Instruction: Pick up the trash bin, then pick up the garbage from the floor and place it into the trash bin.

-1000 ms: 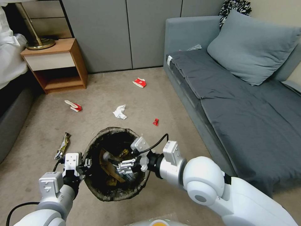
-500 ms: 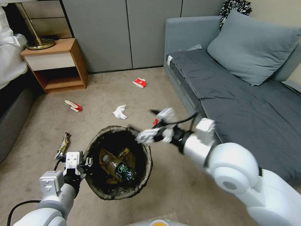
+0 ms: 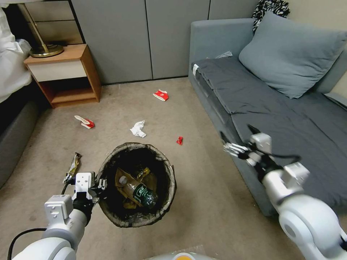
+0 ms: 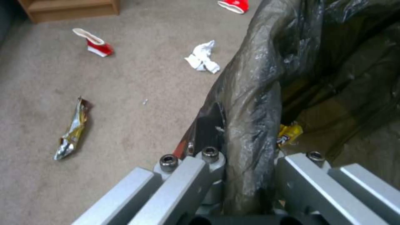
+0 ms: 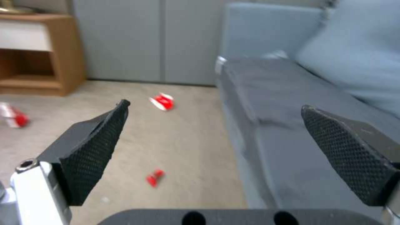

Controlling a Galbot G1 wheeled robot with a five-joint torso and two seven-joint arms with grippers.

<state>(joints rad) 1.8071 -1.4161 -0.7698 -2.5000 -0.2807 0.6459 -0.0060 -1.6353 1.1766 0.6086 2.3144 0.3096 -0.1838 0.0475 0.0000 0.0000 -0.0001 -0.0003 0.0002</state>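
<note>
Your left gripper (image 4: 246, 175) is clamped on the trash bin (image 3: 136, 184) rim, lower left of the head view, holding it off the floor (image 3: 202, 202). Your right gripper (image 3: 236, 141) hangs empty at centre right, fingers (image 5: 96, 147) spread wide, over the sofa (image 3: 274, 130) edge. A green-labelled bottle (image 3: 139, 189) lies in the bin; a crumpled tissue (image 3: 138, 129) lies on the carpet above it.

**Left arm gripping, right arm raised and empty**

The left gripper (image 3: 98, 187) sits low at the robot's left, arm bent forward, its fingers (image 4: 196, 178) clamped on a liner-covered rim. The right gripper (image 5: 217, 150) is held out at the robot's right, wrist angled up, jaws spread wide, holding nothing.
</note>
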